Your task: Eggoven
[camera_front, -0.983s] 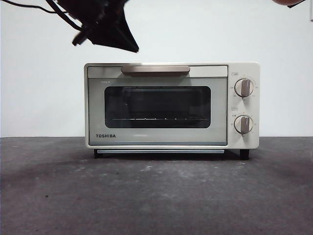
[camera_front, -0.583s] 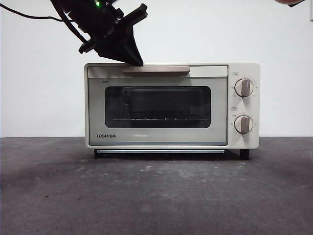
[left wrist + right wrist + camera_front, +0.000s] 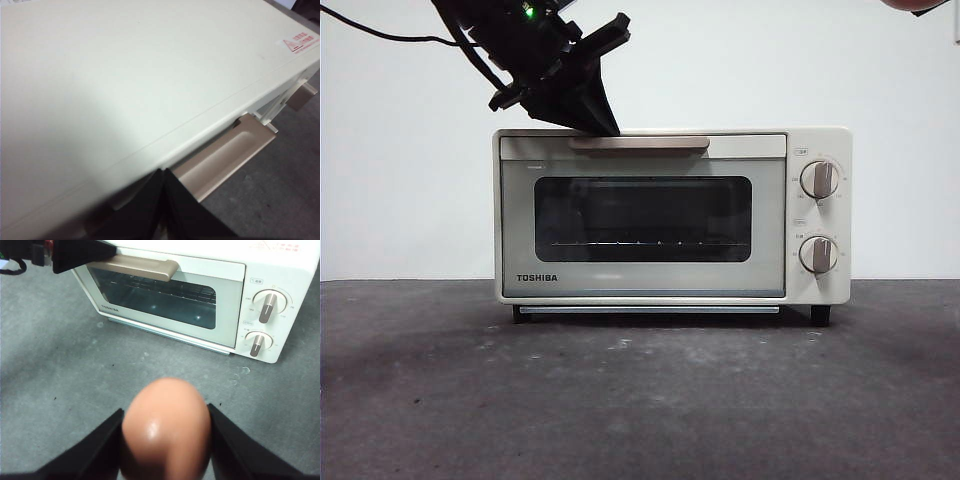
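Tilting left gripper [image 3: 605, 125] at oven handle [image 3: 638, 142] — right gripper [image 3: 165, 440] clasping egg [image 3: 166, 427]

Bare bench [image 3: 640, 400] lies open before the oven [image 3: 670, 215]; its shut door [image 3: 642, 225] blocks the inside.

The oven [image 3: 645, 215] is cream with a dark glass door [image 3: 642, 219] and tan handle [image 3: 650, 142]. The egg [image 3: 166, 427] is reddish-brown; the table [image 3: 640, 400] is mottled grey.

I see plain white wall [image 3: 410, 200] behind | dark grey speckled surface [image 3: 640, 400], pale scuffs | even light, soft shadows
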### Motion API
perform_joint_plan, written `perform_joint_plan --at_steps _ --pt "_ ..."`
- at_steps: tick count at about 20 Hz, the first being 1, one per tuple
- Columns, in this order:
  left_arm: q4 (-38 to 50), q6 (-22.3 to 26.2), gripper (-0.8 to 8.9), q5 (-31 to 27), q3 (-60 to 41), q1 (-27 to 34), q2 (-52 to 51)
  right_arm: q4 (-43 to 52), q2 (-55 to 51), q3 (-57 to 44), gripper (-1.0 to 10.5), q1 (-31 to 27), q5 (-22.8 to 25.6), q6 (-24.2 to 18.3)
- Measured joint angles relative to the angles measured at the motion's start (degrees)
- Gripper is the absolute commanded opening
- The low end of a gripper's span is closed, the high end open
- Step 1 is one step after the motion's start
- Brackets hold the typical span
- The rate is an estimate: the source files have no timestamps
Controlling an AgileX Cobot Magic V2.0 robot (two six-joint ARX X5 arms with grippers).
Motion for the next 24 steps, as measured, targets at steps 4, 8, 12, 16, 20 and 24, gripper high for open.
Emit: perform_joint_plan --at_steps 4,8,12,16,20,24 --pt "-3.26 0.68 0.07 0.07 0.57 -1.9 -0.15 0.07 0.0 0.0 0.0 0.0 0.0 -0.04" --pt "-8.79 1.01 0.07 1.01 0.9 -5.03 -0.66 0.74 0.0 0.0 0.0 0.0 0.0 -0.04" --pt "-16.13 1.05 0.07 2.12 0.48 -8.26 -0.66 1.4 0.0 0.0 0.0 0.0 0.0 -0.04" --pt "-22.67 1.05 0.07 1.81 -0.33 -10.6 0.46 1.42 0.0 0.0 0.0 0.0 0.0 -0.04" --pt "-28.76 1.05 0.07 0.07 -0.61 -13.03 1.14 1.46 0.0 0.0 0.0 0.0 0.0 -0.04" --pt "-31.82 1.03 0.07 0.07 -0.61 -14.32 0.94 2.25 1.01 0.0 0.0 0.0 0.0 -0.04"
